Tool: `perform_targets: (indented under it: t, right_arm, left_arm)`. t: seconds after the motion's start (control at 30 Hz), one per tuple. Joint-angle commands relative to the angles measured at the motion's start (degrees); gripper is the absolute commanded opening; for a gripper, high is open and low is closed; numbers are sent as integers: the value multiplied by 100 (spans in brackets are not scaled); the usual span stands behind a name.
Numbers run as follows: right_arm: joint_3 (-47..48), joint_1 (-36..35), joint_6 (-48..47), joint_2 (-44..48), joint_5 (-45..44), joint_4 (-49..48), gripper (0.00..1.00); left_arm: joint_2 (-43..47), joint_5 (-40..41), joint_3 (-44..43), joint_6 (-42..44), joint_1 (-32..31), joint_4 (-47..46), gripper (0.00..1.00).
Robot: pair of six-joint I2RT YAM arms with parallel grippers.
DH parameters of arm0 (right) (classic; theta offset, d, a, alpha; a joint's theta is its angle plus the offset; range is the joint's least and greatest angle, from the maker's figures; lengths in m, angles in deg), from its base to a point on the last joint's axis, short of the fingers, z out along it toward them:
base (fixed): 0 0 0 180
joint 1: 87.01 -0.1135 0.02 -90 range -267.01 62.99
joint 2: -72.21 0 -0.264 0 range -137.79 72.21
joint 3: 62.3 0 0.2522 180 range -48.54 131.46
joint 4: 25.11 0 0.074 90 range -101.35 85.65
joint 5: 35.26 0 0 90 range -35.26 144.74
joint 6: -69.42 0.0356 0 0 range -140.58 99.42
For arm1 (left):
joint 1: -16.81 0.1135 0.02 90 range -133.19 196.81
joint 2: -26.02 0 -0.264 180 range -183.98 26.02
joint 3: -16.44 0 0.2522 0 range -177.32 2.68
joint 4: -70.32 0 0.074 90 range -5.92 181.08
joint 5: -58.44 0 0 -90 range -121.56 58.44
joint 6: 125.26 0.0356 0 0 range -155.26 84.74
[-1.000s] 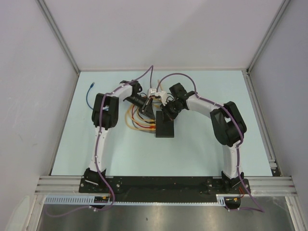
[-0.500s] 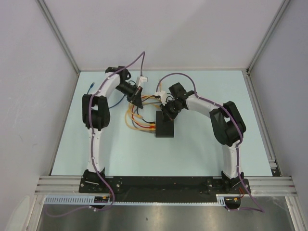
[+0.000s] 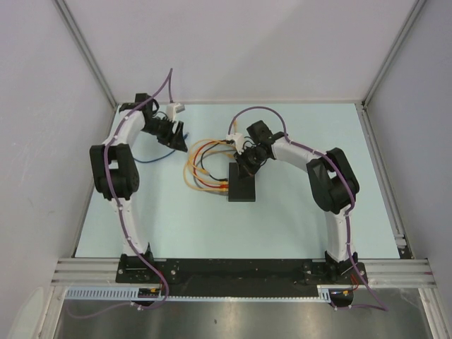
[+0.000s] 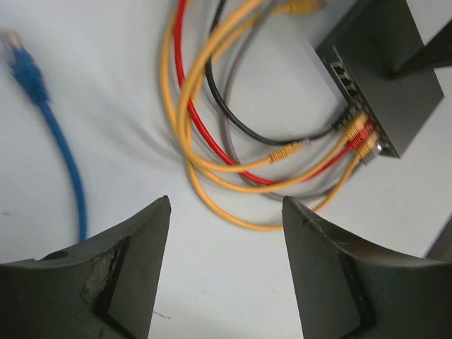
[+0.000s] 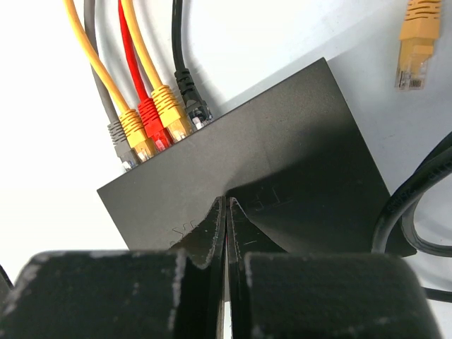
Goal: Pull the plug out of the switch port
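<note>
The switch (image 3: 241, 185) is a flat black box in mid-table. My right gripper (image 5: 227, 206) is shut, its tips pressing down on the switch's (image 5: 282, 155) top. Several plugs sit side by side in its ports: grey, yellow (image 5: 135, 128), red (image 5: 152, 119), yellow and black (image 5: 192, 99). Their cables loop (image 3: 201, 169) off to the left. A loose yellow plug (image 4: 288, 150) lies among the loops, and a second one (image 5: 417, 39) lies beside the switch. My left gripper (image 4: 226, 201) is open and holds nothing. It hovers over bare table, left of the switch (image 4: 395, 78).
A blue cable (image 4: 67, 162) with a loose blue plug (image 4: 21, 60) lies on the table close by my left gripper (image 3: 175, 135). Grey enclosure walls and aluminium rails (image 3: 381, 67) ring the pale table. A thick black cable (image 5: 417, 205) curls behind the switch.
My left arm swung left and toward the back, away from the switch, and its jaws went from shut to open. The right arm and switch stayed put.
</note>
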Motion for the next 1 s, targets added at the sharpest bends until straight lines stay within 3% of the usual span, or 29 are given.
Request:
perform_targets:
  t: [0.0, 0.23, 0.4, 0.53, 0.63, 0.67, 0.87, 0.97]
  right_arm:
    - [-19, 31, -200, -429, -712, -36, 1]
    - [34, 13, -200, -455, -703, -97, 1]
    - [51, 39, -218, -455, -712, -88, 1]
    - [43, 75, -209, -446, -721, -97, 1]
    - [43, 75, -192, -437, -721, -97, 1]
    - [43, 83, -192, -437, -721, -97, 1]
    - [69, 84, -148, -464, -721, -115, 2]
    - [69, 83, -148, -473, -721, -106, 2]
  left_arm:
    - [480, 239, -107, -102, -380, -1313, 71]
    - [-364, 827, -1170, 646, -1039, -1067, 72]
    - [-742, 1311, -1328, 981, -1452, -1296, 73]
    - [-1103, 1373, -1654, 1069, -1602, -928, 68]
    - [-1130, 1452, -1567, 1051, -1646, -979, 56]
    - [-1103, 1470, -1540, 999, -1637, -1006, 47]
    - [-612, 1312, -1233, 1182, -1637, -910, 13]
    - [-321, 945, -1109, 1506, -1628, -445, 3]
